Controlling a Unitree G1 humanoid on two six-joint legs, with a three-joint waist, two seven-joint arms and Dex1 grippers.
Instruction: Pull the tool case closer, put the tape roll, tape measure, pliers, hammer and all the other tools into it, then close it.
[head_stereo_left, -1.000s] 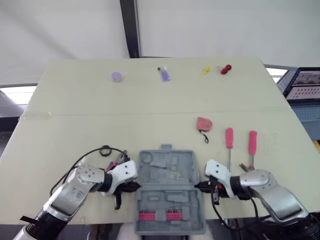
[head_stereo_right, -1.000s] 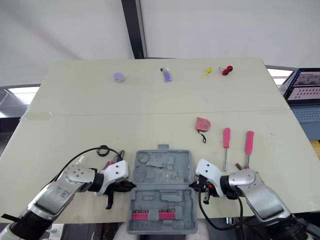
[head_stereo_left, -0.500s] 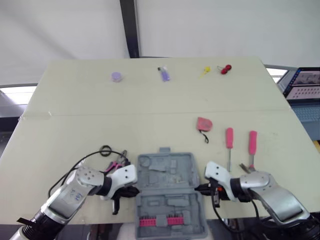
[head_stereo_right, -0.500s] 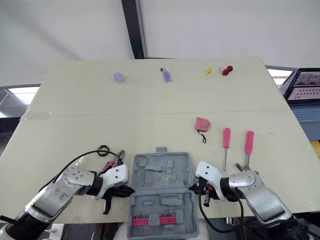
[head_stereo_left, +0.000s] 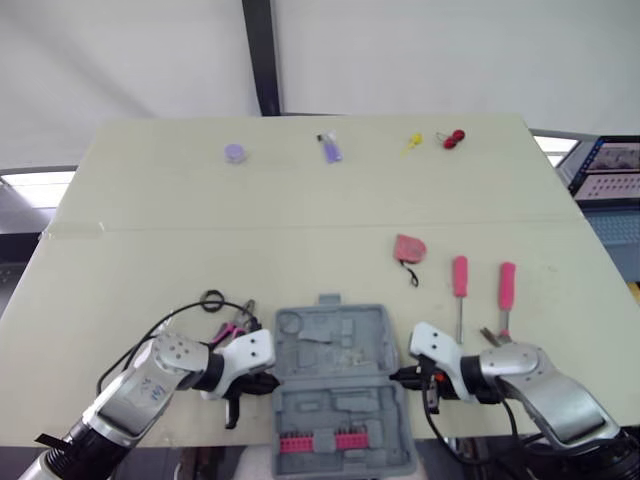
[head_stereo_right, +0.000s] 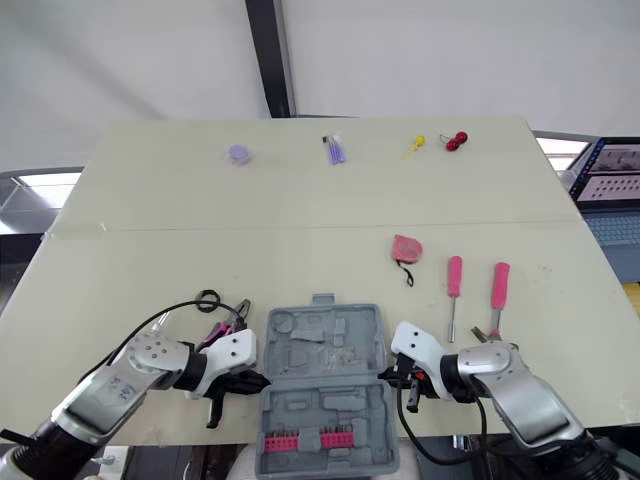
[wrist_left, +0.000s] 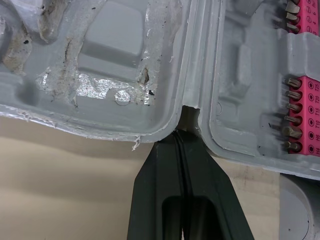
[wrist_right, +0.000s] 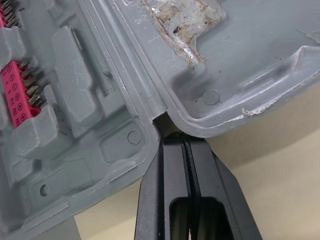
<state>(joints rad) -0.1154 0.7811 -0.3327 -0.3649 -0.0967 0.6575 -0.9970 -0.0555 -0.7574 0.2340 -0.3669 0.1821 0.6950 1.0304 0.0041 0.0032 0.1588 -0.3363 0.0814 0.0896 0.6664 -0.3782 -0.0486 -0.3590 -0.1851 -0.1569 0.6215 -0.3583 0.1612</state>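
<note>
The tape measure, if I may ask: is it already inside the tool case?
No, the tape measure lies on the table beyond the open tool case, apart from it.

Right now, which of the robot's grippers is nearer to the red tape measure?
Right. The right gripper is at the right side of the tool case, with the tape measure just beyond; the left gripper is at the case's left side, farther off.

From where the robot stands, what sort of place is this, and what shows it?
Probably a lab test bench rather than a real workshop: a plain table with an open case, two pink screwdrivers laid side by side, and a screen at the right edge.
</note>
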